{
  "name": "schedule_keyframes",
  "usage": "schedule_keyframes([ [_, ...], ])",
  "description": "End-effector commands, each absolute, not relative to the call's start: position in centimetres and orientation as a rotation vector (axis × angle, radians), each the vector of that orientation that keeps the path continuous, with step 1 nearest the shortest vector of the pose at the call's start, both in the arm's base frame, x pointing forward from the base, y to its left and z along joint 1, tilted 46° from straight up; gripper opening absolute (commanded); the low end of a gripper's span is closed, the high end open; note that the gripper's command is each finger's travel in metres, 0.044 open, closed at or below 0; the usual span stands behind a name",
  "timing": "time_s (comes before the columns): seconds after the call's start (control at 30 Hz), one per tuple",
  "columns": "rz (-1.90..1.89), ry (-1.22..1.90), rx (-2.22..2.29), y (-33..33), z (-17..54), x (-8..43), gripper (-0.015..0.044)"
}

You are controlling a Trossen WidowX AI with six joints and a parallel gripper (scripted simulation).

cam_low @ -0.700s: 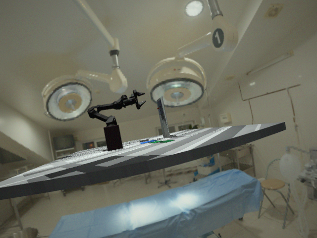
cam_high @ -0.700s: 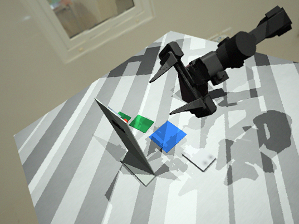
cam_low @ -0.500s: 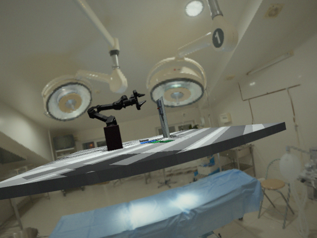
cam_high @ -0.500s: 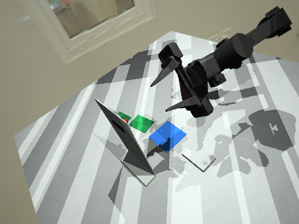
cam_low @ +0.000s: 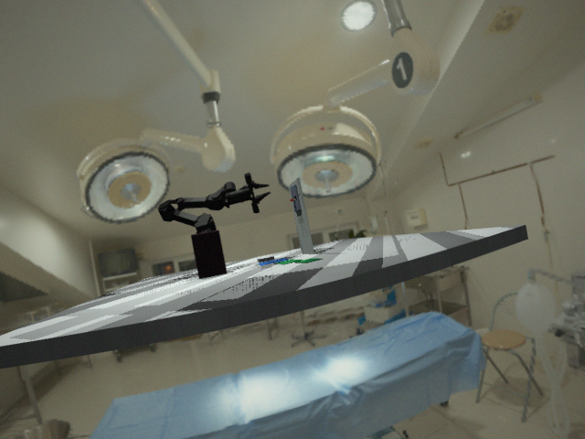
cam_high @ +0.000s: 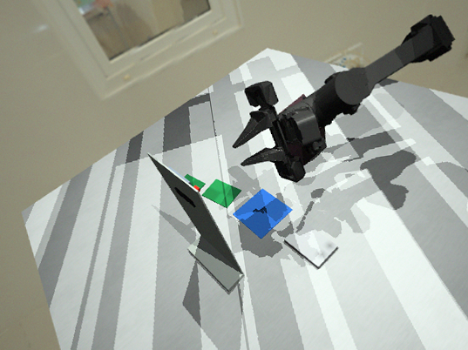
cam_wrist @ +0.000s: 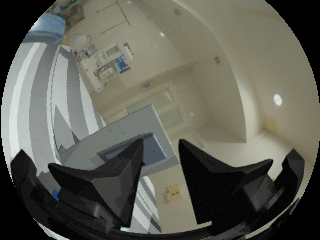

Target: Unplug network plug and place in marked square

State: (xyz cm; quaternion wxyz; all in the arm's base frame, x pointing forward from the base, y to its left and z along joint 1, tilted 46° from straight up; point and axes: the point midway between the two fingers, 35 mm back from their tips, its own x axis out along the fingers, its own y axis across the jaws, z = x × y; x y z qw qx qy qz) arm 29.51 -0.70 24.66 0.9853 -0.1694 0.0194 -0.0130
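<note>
The upright panel (cam_high: 204,222) (cam_low: 303,238) (cam_wrist: 132,125) stands on the table, with a dark socket block (cam_low: 296,191) (cam_wrist: 159,150) near its top. A small red part (cam_high: 196,188) (cam_low: 292,199) shows at the socket; I take it for part of the plug, whose body is too small or hidden to make out. In the wrist view my left finger covers part of the socket. My gripper (cam_high: 238,155) (cam_low: 269,188) (cam_wrist: 160,143) is partly open and empty, in the air a short way from the panel, touching nothing. A blue square (cam_high: 256,226) (cam_low: 271,262) and a green square (cam_high: 222,193) (cam_low: 302,261) lie on the table.
A second green patch (cam_high: 193,182) shows partly behind the panel. A flat pale plate (cam_high: 313,252) lies beside the blue square. The panel's foot (cam_high: 222,274) rests on the striped table (cam_high: 359,309). The arm reaches over the table from its dark pedestal (cam_low: 207,255).
</note>
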Motion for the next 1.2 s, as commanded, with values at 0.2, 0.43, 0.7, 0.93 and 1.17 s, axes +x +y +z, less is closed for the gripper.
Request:
schedule_keyframes([
  [0.2, -0.014, 0.095, -0.544, -0.9, 19.6, 27.9, 0.0156],
  [0.43, 0.0, 0.138, -0.688, -1.1, 15.9, 26.6, 0.0156],
  [0.7, 0.012, 0.165, -0.778, -1.3, 13.6, 25.7, 0.0156],
  [0.93, 0.012, 0.165, -0.778, -1.2, 13.9, 26.6, 0.0156],
  [1.17, 0.011, 0.164, -0.778, -1.1, 14.2, 27.8, 0.0156],
])
